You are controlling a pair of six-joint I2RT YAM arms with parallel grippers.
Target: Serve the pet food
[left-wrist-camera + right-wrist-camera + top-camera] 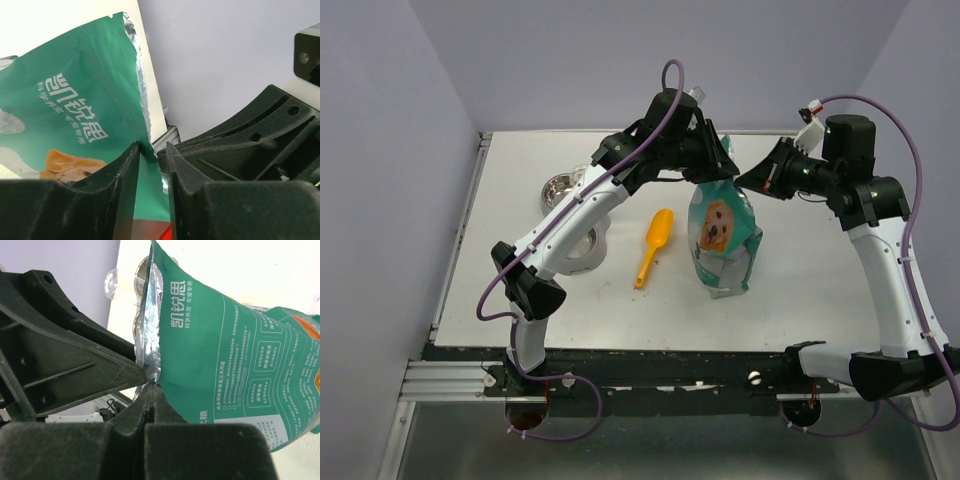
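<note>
Pinching the foil edge of the teal bag (pixel 220 350), the right gripper (pixel 151 402) is seen fully closed at lower centre. The left gripper (pixel 153 165) is set narrowly around the bag's top edge; a firm hold cannot be told. The pet food cannot be seen in any view. An orange scoop (pixel 653 247) is laid left of the bag.

The left hand (pixel 152 149) has its fingers slightly apart astride the teal bag's (pixel 75 100) torn foil edge.
</note>
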